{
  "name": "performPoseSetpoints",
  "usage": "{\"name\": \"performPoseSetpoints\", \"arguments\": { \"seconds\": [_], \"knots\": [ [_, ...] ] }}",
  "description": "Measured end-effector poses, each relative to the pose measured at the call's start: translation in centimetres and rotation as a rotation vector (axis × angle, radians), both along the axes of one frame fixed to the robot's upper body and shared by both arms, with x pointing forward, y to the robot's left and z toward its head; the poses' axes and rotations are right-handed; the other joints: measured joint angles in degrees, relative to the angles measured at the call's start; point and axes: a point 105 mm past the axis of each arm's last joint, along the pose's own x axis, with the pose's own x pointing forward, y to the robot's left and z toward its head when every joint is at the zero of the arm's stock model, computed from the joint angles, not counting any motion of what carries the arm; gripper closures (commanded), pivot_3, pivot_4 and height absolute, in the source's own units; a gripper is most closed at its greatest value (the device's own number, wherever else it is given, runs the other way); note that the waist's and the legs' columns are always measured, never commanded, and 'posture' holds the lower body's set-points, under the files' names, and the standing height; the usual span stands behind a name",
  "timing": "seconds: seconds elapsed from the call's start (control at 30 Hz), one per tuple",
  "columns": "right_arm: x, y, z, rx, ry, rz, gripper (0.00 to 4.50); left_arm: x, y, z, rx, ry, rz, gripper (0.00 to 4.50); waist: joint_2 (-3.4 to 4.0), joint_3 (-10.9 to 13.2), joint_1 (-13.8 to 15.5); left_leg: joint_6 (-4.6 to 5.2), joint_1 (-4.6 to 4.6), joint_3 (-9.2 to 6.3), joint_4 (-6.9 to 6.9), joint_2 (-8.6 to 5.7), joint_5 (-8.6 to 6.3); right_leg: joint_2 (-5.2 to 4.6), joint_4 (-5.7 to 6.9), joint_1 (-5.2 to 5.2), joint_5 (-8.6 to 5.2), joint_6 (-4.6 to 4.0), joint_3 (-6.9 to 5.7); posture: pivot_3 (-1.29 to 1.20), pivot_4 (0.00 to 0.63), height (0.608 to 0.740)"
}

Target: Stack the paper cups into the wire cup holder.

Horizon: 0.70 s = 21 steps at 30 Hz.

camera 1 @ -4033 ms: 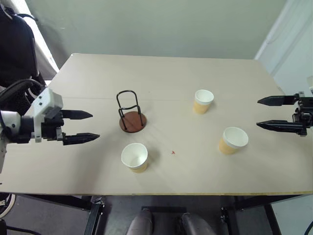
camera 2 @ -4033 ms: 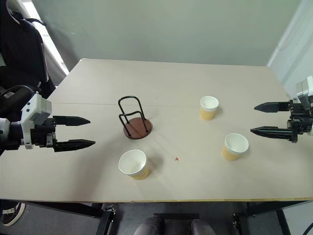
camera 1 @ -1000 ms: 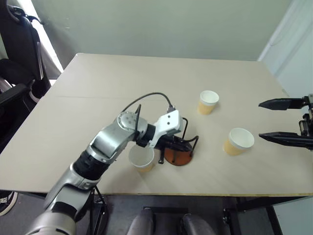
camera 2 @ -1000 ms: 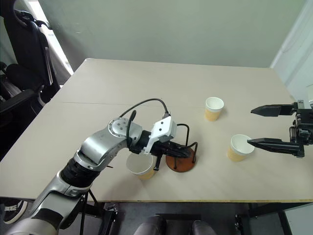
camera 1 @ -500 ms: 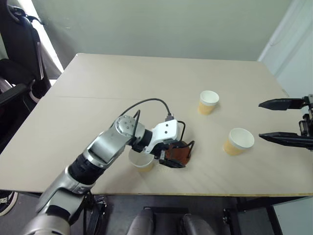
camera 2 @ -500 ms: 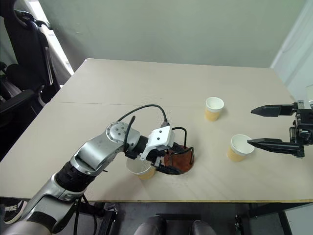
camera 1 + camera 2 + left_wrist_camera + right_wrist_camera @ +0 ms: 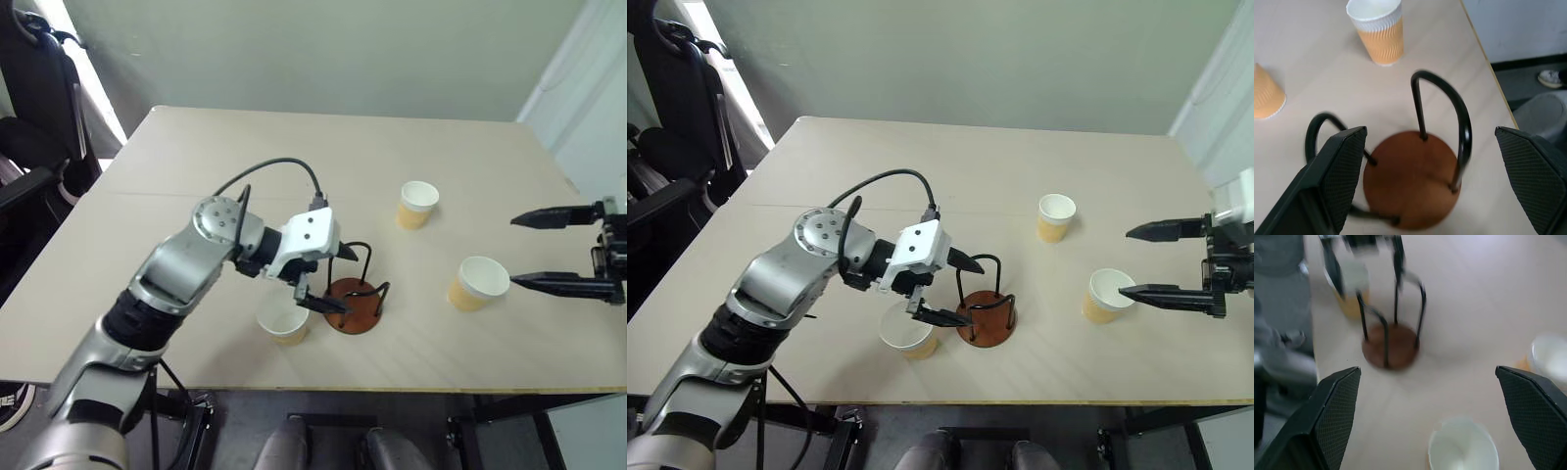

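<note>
Nearest to me, close to the front edge of the table, one paper cup stands upright with its white mouth up. My left gripper hangs just above and beside it, fingers spread wide apart and clamped on nothing; one finger reaches over the cup's far rim toward the stand, the other points along above the wire loops.

Just beside that cup, on its right, the wire cup holder stands upright on its round reddish-brown base, black loops rising, with no cup inside it. In my left wrist view the base sits between my two spread fingers, untouched.

Further right, a second cup stands upright, well apart from the holder. My right gripper hovers by the table's right edge, its two black fingers wide apart and empty; the lower fingertip comes near this cup's rim, though I cannot tell if it touches.

Farthest back, the third cup stands upright near the middle of the table, apart from everything else.
</note>
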Motion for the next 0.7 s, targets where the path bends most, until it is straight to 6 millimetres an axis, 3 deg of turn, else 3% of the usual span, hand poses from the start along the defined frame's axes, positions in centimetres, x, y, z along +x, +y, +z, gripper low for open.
{"name": "performPoseSetpoints", "arguments": {
  "seconds": [0.23,0.37,0.43,0.57,0.7],
  "knots": [
    [2.1,-1.0,-4.3,-0.178,0.081,-0.058,0.00,0.2,1.9,3.8,-0.054,-0.103,0.027,0.02,0.02,0.0,-0.1,0.09,0.01,0.02,-0.02,0.01,-0.07,-0.03,0.07,-0.07,0.07,-0.05,0.00,0.00,0.150,0.740],
    [3.2,-0.9,-6.0,-0.239,0.094,-0.055,0.00,0.4,5.6,7.3,-0.099,-0.154,0.121,0.02,0.02,0.0,-0.6,0.09,0.00,0.03,-0.12,0.04,-0.10,-0.02,0.05,-0.15,0.08,-0.08,-0.01,0.00,0.150,0.740],
    [3.3,-0.9,-6.8,-0.259,0.114,-0.051,0.00,0.1,7.4,8.1,-0.099,-0.160,0.159,0.02,0.09,0.0,-0.8,0.08,-0.02,0.04,-0.14,0.04,-0.11,-0.03,0.02,-0.17,0.08,-0.08,-0.01,0.00,0.150,0.740],
    [3.3,-0.5,-7.2,-0.277,0.127,-0.017,0.00,-1.1,10.6,6.7,-0.074,-0.077,0.226,0.02,0.18,0.1,-1.1,0.07,-0.09,0.04,-0.21,0.07,-0.12,-0.03,-0.01,-0.26,0.05,-0.13,0.00,0.00,0.150,0.740],
    [3.5,0.2,-7.6,-0.281,0.131,0.014,0.00,-2.7,11.9,5.5,-0.078,-0.023,0.248,0.02,0.16,0.1,-1.0,0.07,-0.21,0.04,-0.12,0.08,-0.12,-0.03,-0.01,-0.34,0.03,-0.17,-0.02,0.00,0.150,0.740]
  ]
}}
